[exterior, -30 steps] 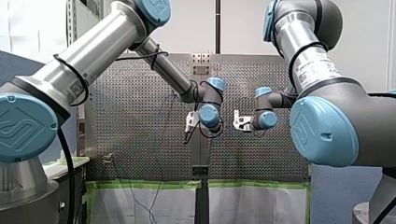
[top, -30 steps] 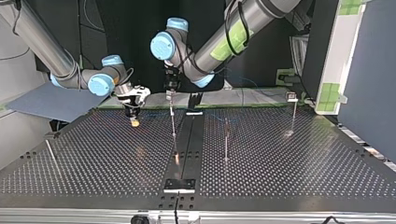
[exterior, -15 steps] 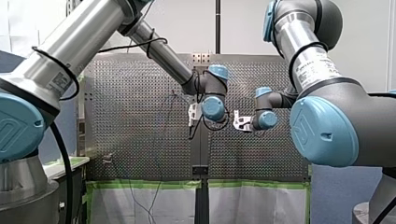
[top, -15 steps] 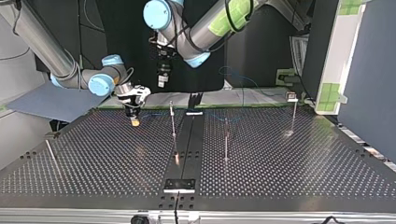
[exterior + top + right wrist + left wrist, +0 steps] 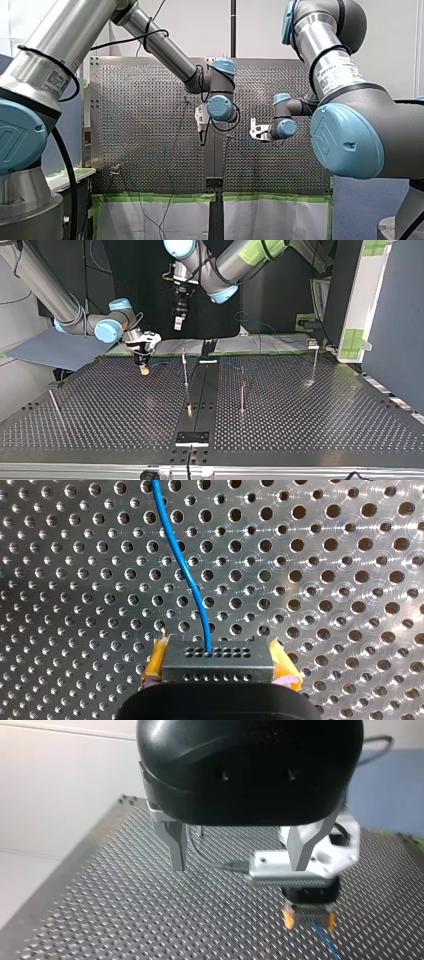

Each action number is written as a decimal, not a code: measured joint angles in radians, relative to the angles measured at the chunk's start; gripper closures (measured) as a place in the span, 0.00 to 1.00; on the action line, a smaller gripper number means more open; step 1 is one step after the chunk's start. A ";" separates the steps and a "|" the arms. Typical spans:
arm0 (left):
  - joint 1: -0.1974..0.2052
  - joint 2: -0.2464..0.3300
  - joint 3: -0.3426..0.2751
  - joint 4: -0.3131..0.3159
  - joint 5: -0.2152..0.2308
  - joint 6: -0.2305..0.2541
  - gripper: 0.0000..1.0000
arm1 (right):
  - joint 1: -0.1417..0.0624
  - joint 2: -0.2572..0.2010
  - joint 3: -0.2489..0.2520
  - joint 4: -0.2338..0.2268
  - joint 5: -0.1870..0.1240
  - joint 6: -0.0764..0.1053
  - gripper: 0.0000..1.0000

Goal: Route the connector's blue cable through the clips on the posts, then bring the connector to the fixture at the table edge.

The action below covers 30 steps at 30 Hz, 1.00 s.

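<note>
My right gripper [image 5: 217, 680] is shut on a black connector [image 5: 217, 660], yellow pads on either side of it. The connector's blue cable [image 5: 182, 565] runs ahead over the perforated table. In the top view that gripper [image 5: 143, 366] hangs just above the table at the back left. My left gripper [image 5: 237, 865] is open with nothing between its metal fingers [image 5: 175, 842]. It hovers high [image 5: 178, 322] above the back of the table, behind the thin middle post [image 5: 184, 367]. Its wrist view shows the right gripper's connector [image 5: 309, 916] below and ahead.
Two more thin posts [image 5: 242, 390] [image 5: 314, 362] stand at the top view's middle and right. A slanted rod [image 5: 54, 402] is at the left. A black fixture plate [image 5: 192, 438] sits at the near table edge. A white panel [image 5: 360, 300] stands at the right.
My left gripper has lifted off the top of the middle post and risen well above the table. My right arm and the connector have stayed put.
</note>
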 joint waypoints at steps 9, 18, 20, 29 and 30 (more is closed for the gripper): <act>0.001 0.077 -0.077 0.017 0.037 -0.061 0.00 | -0.003 0.000 -0.001 -0.003 -0.002 0.005 1.00; 0.004 0.158 -0.158 0.036 0.046 -0.109 0.00 | 0.000 0.000 0.000 0.004 -0.003 0.007 1.00; 0.006 0.178 -0.177 0.051 0.056 -0.120 0.00 | 0.000 0.000 0.000 0.005 -0.003 0.007 1.00; 0.021 0.256 -0.256 0.128 0.098 -0.174 0.00 | 0.000 0.000 0.000 0.015 -0.003 0.007 1.00; 0.023 0.267 -0.267 0.139 0.099 -0.177 0.00 | 0.000 0.000 0.000 0.018 -0.003 0.007 1.00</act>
